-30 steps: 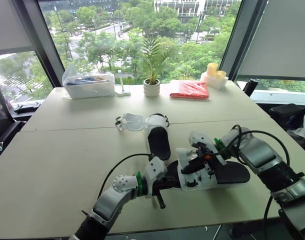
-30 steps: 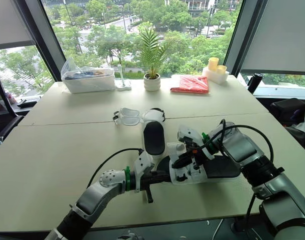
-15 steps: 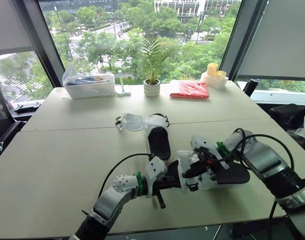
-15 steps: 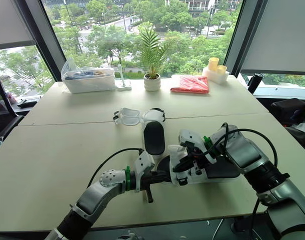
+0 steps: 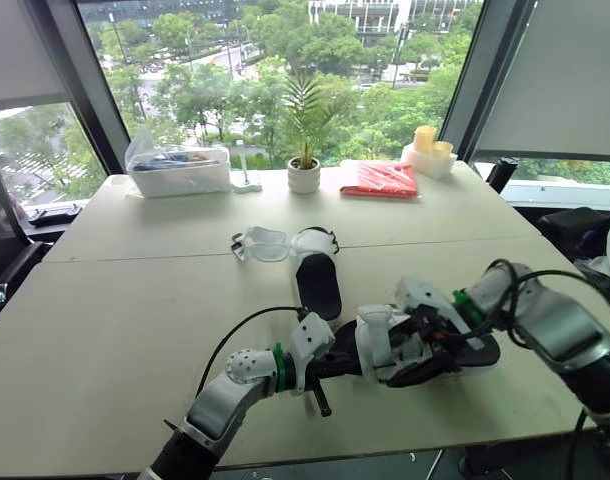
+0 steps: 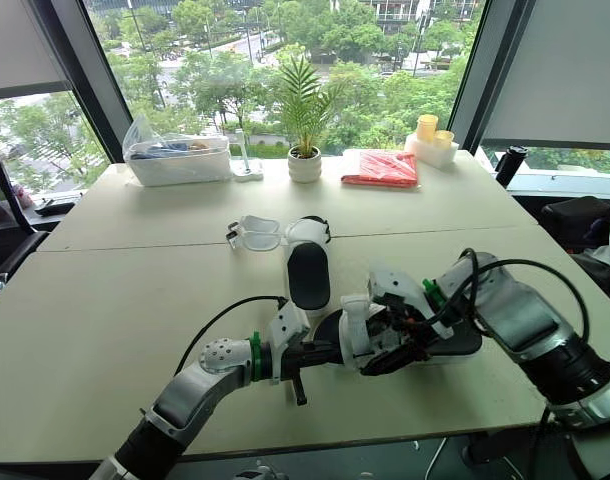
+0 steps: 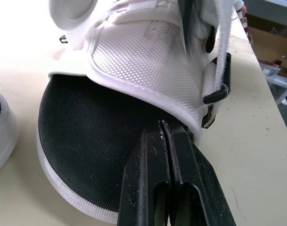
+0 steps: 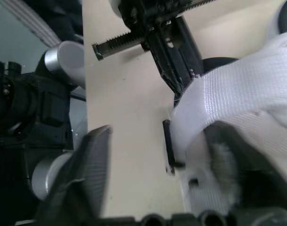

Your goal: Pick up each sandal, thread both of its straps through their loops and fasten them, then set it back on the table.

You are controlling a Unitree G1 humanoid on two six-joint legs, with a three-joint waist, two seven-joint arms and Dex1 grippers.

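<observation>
Left wrist view has the left claw [image 7: 163,126] closed empty against the sandal [image 7: 87,141] by the upper's rim, at 6 o'clock on the surface [image 5: 105,330]. Right claw [image 8: 160,139] gapes wide beside the strap [image 8: 228,94]. It should nip the strap's tip, then feed it squarely through the loop [image 7: 218,92].

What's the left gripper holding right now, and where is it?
The left gripper is holding nothing; it rests shut against the white mesh sandal with a black footbed, at the lower edge of its upper.

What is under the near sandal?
The sandal rests on the table, the left gripper with jaws shut at its white upper's edge. Whatever lies beneath the sole is covered.
</observation>
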